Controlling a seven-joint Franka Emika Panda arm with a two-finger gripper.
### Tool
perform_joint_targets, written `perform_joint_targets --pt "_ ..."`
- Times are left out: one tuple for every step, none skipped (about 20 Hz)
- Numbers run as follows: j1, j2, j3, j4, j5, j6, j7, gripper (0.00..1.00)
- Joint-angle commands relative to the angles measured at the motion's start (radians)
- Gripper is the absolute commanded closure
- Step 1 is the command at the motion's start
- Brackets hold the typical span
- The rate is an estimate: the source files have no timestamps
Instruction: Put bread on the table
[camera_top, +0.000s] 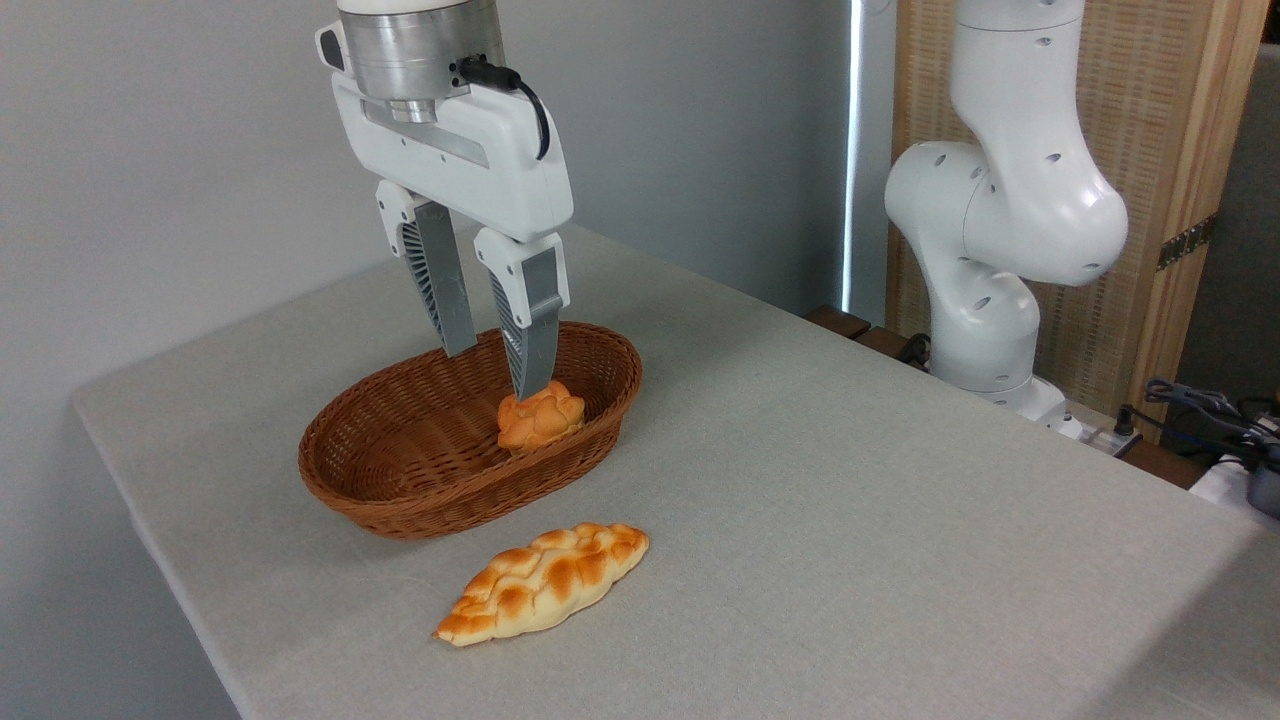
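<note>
The bread (545, 582), a long braided golden-brown loaf, lies flat on the table (850, 520) just in front of the wicker basket. My gripper (495, 372) hangs high above the loaf and apart from it. Its two fingers are spread with nothing between them. The right fingertip (530, 380) is high up and only overlaps a small round bun in the view.
A brown oval wicker basket (400, 490) stands left of centre with a small orange-brown bun (540, 418) inside at its right end. The arm's white base (990, 250) rises at the table's far right. Cables (1200, 410) lie beyond the right edge.
</note>
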Motion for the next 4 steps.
perform_joint_targets --pt "-0.015 -0.005 0.021 0.005 0.006 0.014 0.014 0.0" --pt "-0.01 -0.005 0.021 0.007 0.006 0.014 0.014 0.0" --pt "-0.009 -0.005 0.022 0.007 0.004 0.014 0.014 0.0" --pt "-0.007 -0.006 0.021 0.007 0.004 0.013 0.014 0.0"
